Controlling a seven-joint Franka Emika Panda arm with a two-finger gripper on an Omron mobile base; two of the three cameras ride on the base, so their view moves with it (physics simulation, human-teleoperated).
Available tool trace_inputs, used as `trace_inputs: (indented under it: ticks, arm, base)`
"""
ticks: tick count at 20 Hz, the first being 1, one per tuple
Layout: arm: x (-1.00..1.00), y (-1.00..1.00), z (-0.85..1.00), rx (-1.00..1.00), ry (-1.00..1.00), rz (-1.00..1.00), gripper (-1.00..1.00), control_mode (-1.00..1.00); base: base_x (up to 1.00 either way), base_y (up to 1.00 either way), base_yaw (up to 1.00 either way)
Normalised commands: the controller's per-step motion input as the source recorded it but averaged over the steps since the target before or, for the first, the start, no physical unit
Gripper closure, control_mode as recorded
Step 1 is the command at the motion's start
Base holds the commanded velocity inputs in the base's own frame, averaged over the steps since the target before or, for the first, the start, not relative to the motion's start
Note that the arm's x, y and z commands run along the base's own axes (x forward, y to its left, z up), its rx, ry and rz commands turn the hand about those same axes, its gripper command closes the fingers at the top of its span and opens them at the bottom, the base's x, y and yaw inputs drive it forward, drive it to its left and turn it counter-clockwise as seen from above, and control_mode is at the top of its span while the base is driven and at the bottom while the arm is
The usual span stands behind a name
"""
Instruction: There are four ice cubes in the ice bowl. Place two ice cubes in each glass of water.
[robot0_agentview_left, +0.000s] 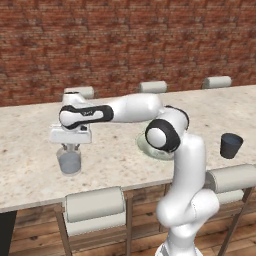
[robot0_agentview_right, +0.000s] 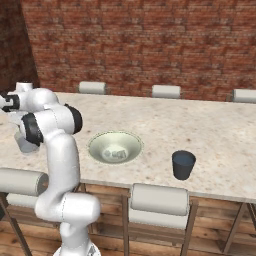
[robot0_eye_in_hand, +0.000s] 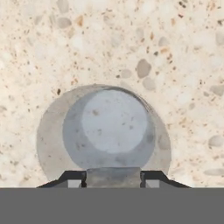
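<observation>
Speckled cream stone counter under a red brick wall: the gripper (robot0_agentview_left: 70, 148) hangs right over the see-through blue-grey tumbler of water (robot0_agentview_left: 70, 162), with a small pale grey block, likely an ice cube (robot0_eye_in_hand: 113, 176), pinched between half-closed fingers. More cubes (robot0_agentview_right: 116, 154) lie in the wide greenish-cream bowl (robot0_agentview_right: 114, 147), with the dark navy tumbler (robot0_agentview_right: 183, 164) around 3 o'clock from it. I'd guess they're light, hard and slippery, so pinch flat sides; no readable writing anywhere.

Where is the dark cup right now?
The dark cup stands near the counter's front edge, right of the ice bowl, far from the fingers.
</observation>
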Motion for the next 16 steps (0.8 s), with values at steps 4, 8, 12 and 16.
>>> trace_inputs:
  ticks: [4, 8, 12, 16]
  arm:
    - [0.56, 0.19, -0.04, -0.04, 0.0, -0.01, 1.0, -1.0]
    - [0.38, 0.07, -0.11, -0.06, 0.02, 0.0, 1.0, -1.0]
    - [0.23, 0.07, -0.31, -0.11, 0.1, -0.01, 1.0, -1.0]
    - [0.01, 0.01, -0.33, -0.08, 0.09, -0.02, 1.0, -1.0]
  base:
    - [0.0, 0.0, 0.0]
    - [0.0, 0.0, 0.0]
    - [0.0, 0.0, 0.0]
    - [0.0, 0.0, 0.0]
